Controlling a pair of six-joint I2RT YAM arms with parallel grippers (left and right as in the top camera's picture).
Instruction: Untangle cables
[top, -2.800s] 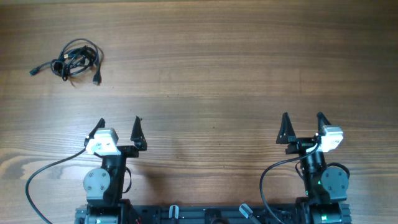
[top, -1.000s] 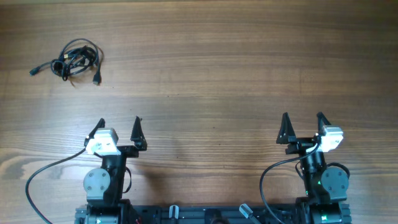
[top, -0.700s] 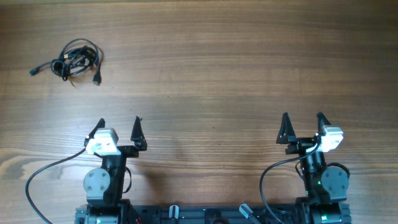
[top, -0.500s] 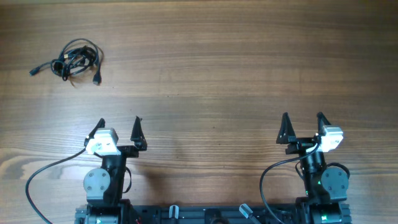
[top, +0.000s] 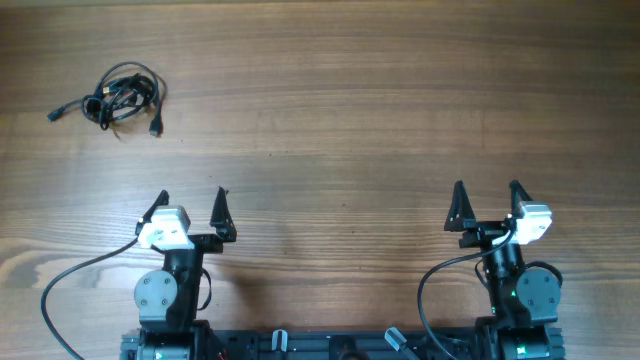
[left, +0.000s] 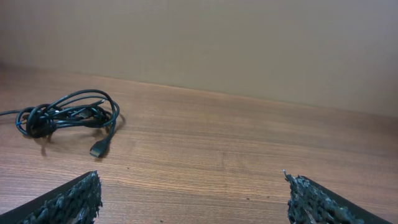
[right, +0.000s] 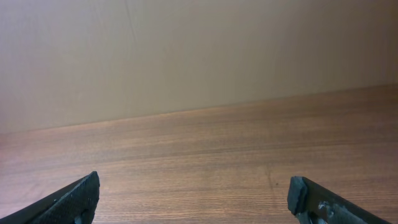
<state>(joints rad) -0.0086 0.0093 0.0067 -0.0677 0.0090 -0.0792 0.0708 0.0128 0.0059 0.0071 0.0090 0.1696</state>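
No change against the earlier overhead pictures: same parked poses, same bundle, so no start yet on the untangling. Left gripper (top: 190, 207) raised at the near edge, spread wide and empty; right gripper (top: 487, 200) likewise, spread wide, pinching nothing. Cables (top: 112, 97) far off toward the far left corner of the table (top: 350, 120), well apart from both claws, knotted into one small black clump, with a plug end (top: 56, 114) trailing out to the left and a second plug (top: 156, 130) lying loose on the near side. Seen from the left wrist, clump ahead and to the left; none of it in the right wrist view. Probably a long reach for the left arm first. Brown wood-grain surface, matte, with long straight grain lines; beyond its far edge a plain beige wall (left: 249, 43)
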